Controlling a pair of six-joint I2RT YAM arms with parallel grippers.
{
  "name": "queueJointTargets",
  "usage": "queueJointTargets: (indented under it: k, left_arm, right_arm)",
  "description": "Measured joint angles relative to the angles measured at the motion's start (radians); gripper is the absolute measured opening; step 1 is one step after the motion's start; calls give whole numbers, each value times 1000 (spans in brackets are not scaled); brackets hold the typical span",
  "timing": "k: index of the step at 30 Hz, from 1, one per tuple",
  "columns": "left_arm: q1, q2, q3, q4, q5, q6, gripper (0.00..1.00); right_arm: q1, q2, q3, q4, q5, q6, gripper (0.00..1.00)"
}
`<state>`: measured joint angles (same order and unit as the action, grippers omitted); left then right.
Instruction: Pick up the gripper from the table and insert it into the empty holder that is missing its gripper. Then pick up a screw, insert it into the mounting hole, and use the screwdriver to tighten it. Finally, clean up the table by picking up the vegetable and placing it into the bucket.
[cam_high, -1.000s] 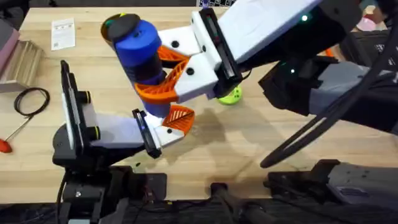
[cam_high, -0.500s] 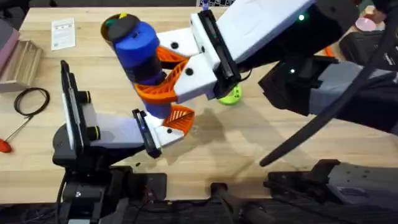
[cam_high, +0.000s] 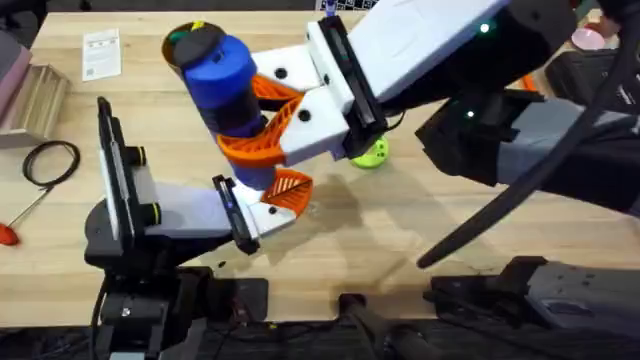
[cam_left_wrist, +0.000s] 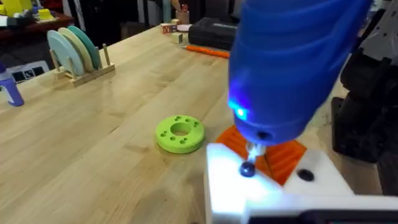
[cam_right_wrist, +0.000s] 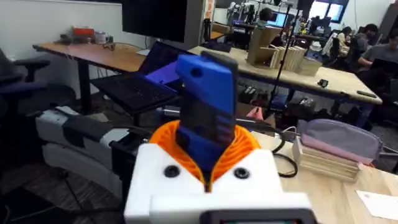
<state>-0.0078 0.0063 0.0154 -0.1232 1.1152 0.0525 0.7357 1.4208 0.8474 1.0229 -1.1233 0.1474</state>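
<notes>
Clamping the screwdriver (cam_high: 228, 85) upright between its orange pads, the right gripper (cam_high: 262, 122) held exactly where it had been a second before, so the screw was probably still being tightened. Its silver tip pressed on the dark screw (cam_left_wrist: 247, 168) in the white holder (cam_left_wrist: 273, 190), beside the orange gripper (cam_left_wrist: 283, 155). The left gripper (cam_high: 262, 205) was clenched shut.

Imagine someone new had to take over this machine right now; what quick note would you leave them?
Right gripper: shut on the blue screwdriver, held upright.
Left gripper: shut; it sits under the screwdriver.
Screwdriver's silver tip rests on a dark screw in the white holder, orange gripper beside it, light on.
Done: gripper inserted, screw placed.
Left: finish tightening, then put the vegetable in the bucket.
</notes>
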Motion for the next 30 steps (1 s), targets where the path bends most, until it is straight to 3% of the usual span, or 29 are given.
queueJointTargets:
  k: [30]
  left_arm:
    - [0,0,0,0,1,0,4]
  right_arm:
    - [3,0,0,30,4,-14,20]
